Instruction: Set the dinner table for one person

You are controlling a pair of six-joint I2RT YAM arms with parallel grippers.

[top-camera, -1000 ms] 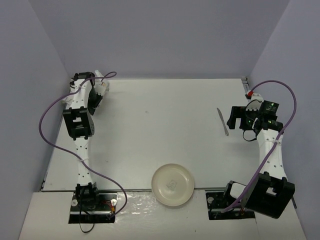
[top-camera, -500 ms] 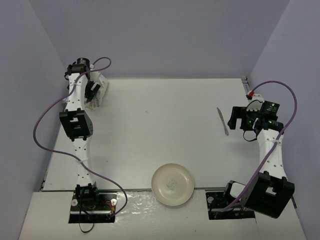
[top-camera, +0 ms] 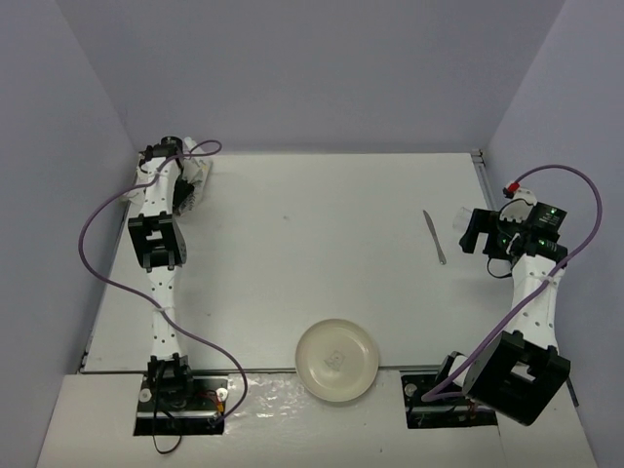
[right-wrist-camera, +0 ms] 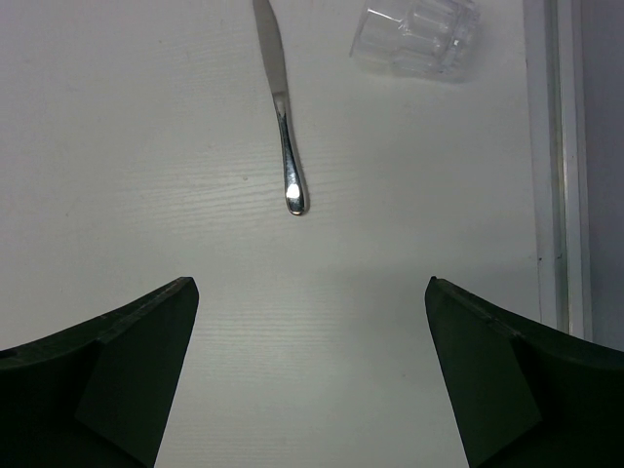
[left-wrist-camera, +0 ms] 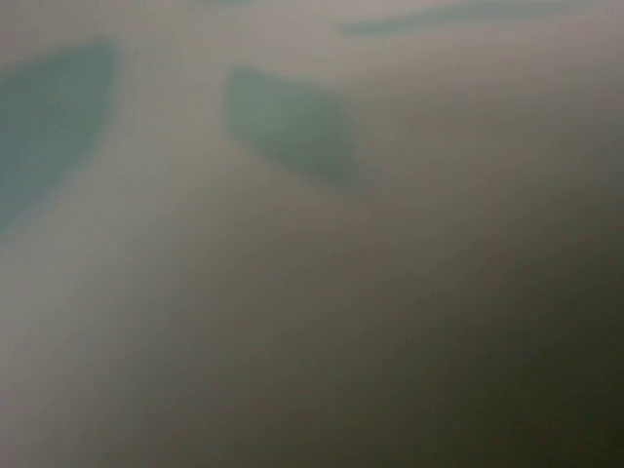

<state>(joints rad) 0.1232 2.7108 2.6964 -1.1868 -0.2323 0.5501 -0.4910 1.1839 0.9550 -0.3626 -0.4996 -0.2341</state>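
Observation:
The dinner table [top-camera: 292, 244] is a large white top. A cream plate [top-camera: 336, 359] sits at its near edge. A metal knife [top-camera: 435, 237] [right-wrist-camera: 281, 107] lies at the right, with a clear glass [top-camera: 458, 216] [right-wrist-camera: 414, 34] beside it. My right gripper [top-camera: 472, 232] [right-wrist-camera: 312, 283] is open and empty, a little short of the knife's handle end. My left gripper [top-camera: 187, 187] is at the far left corner against a bunched pale cloth [top-camera: 200, 174]. The left wrist view is filled by a blurred pale surface with teal patches [left-wrist-camera: 292, 127], and its fingers are hidden.
Grey walls close in the table at the back and both sides. A metal rail [right-wrist-camera: 551, 146] runs along the table's right edge, close to the glass. Purple cables loop from both arms.
My right arm has drawn back toward the right edge, uncovering the glass. My left wrist rose, then settled again over the cloth in the far left corner.

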